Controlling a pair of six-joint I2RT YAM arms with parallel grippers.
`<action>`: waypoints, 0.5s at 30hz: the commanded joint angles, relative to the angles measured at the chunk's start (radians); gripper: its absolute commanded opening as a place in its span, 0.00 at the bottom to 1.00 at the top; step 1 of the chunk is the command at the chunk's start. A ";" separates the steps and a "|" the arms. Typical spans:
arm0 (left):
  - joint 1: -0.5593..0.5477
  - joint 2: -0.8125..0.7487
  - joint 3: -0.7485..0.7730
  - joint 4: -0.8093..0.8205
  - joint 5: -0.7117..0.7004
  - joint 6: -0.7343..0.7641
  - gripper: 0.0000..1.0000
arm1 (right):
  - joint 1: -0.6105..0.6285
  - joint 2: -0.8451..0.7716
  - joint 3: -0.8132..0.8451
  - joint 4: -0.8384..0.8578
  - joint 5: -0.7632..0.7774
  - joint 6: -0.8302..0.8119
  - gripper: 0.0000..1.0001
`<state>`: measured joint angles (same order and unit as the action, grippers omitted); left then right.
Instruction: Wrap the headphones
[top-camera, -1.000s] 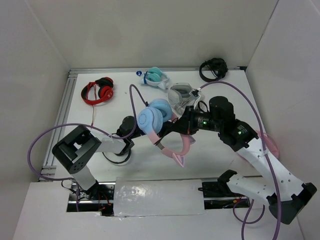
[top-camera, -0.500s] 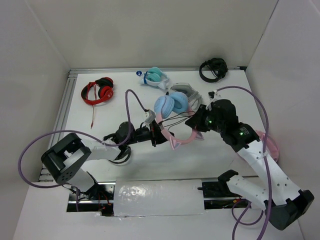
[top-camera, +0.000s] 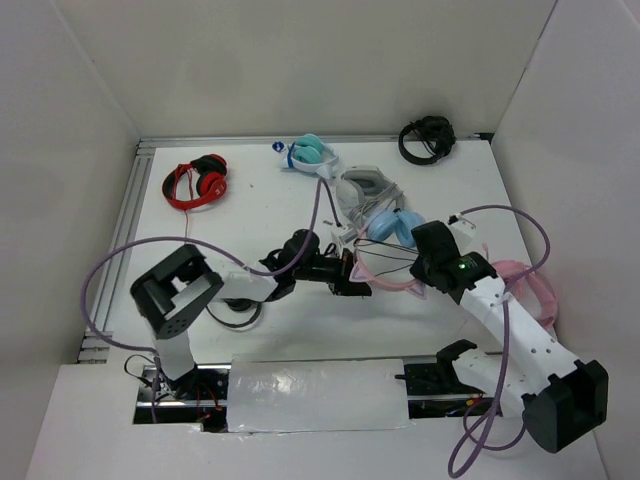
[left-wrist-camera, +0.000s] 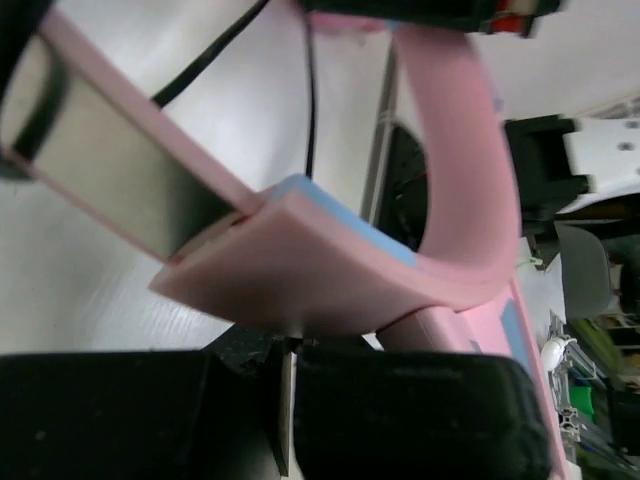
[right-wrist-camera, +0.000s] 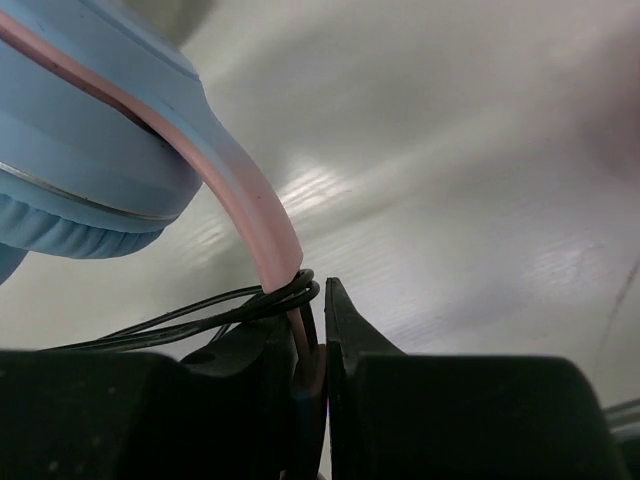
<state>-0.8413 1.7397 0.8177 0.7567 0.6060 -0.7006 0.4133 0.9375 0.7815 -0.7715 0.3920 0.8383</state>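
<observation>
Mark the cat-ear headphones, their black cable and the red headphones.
cat-ear headphones (top-camera: 397, 226), top view, on the light blue ear cup.
black cable (right-wrist-camera: 215, 309), right wrist view, on the bundled strands.
red headphones (top-camera: 211, 185), top view, on an ear cup.

The overhead camera looks down on the white table (top-camera: 200, 230). Both close-up wrist cameras share the pink-banded blue-cupped headphones (top-camera: 395, 226).

The headband (left-wrist-camera: 462, 150) is moulded in smooth matt plastic, its slider (left-wrist-camera: 110, 172) in brushed metal. The ear cups (right-wrist-camera: 70, 135) are finished in satin plastic; the cable (right-wrist-camera: 190, 318) is rubber-sheathed. The table (right-wrist-camera: 450, 180) is faintly glossy.
</observation>
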 joint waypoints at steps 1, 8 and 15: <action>-0.008 0.092 0.075 -0.020 0.077 -0.042 0.00 | -0.028 0.024 -0.039 -0.012 0.166 0.104 0.00; -0.019 0.248 0.204 -0.102 0.086 -0.017 0.00 | -0.108 0.101 -0.151 0.060 0.110 0.125 0.00; -0.030 0.297 0.274 -0.275 0.028 0.070 0.00 | -0.126 0.207 -0.195 0.120 0.068 0.119 0.00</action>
<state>-0.8505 2.0239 1.0401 0.5335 0.6197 -0.6792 0.2943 1.1233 0.5915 -0.7437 0.4217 0.9298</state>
